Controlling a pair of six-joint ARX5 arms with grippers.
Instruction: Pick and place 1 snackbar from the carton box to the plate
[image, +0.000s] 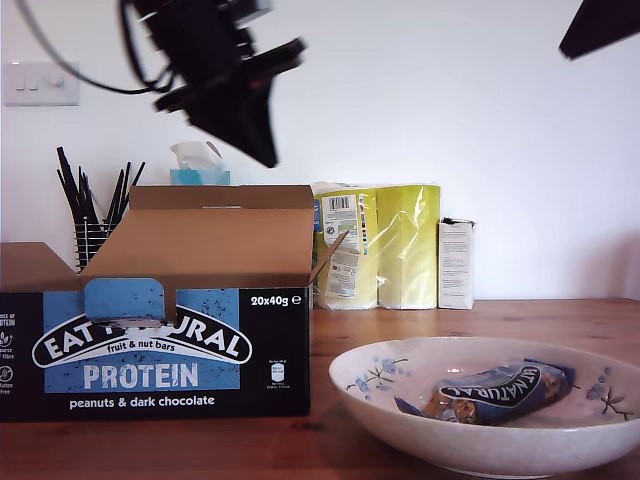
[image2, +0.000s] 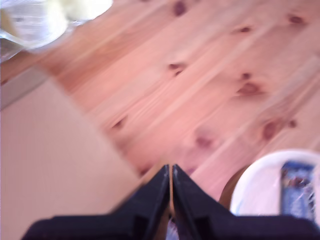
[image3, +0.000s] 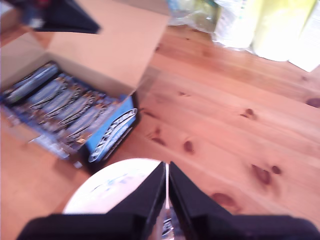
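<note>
Nearest item, exterior view: wide shallow off-white speckled ceramic plate with blue flower painting, at the near right on the knotty pine table.

Contents of plate: one flat snackbar in a crinkly navy and blue wrapper with white oval lettering, lying tilted against the far right inner wall. Judged: placement already made; step in hand is clearing away.

Near left of the exterior view: large brown cardboard carton box with black and blue printed front, flaps raised. Second wrist view shows rows of further wrapped bars packed inside.

Far side, against the wall: wire pot of black sticks, blue tissue box, yellow wrapped paper rolls, small white carton.

My first gripper: jaws together with nothing between them, above bare table between a box flap and the plate rim; the bar shows in the dish beyond.

My second gripper: jaws likewise closed on nothing, above the plate's rim, with the open box beyond.

Arms in the exterior view: one dark arm high above the box, another only a tip at the top right corner; which is which cannot be told.

Handling note, judged: retreat upward first, then sideways, keeping clear of the raised flaps and the plate rim. The wrapper looks light and slippery; any brush could slide the bar or tip the shallow dish.
</note>
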